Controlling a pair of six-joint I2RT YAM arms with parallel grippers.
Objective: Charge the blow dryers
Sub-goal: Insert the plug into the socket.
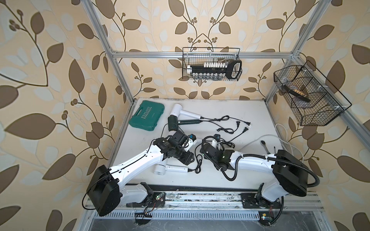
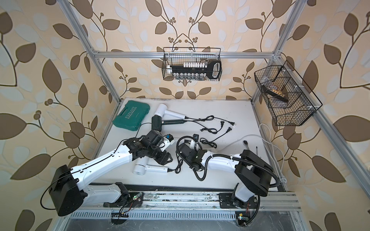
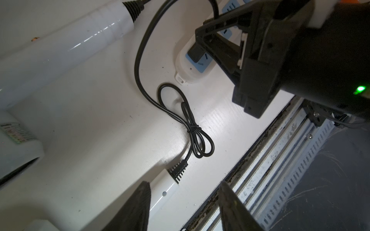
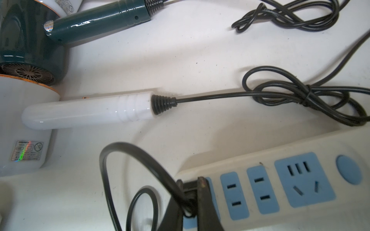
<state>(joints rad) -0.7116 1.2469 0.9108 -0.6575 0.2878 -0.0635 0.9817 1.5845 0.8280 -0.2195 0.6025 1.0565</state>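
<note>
- Here, right gripper (image 4: 190, 185) pinches a black plug (image 3: 197, 53) at the power strip's (image 4: 250, 158) end socket; tilted prongs could jam or shove the strip.
- Left gripper (image 3: 185, 184) spread, empty, over a white dryer (image 1: 160, 169) at the table's (image 1: 240, 112) seven o'clock; green dryer (image 1: 173, 122) at eleven.
- Prong depth hidden by fingers.

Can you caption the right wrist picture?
Right gripper pinches a black plug at the power strip, beside white dryer and dark green dryer.
</note>
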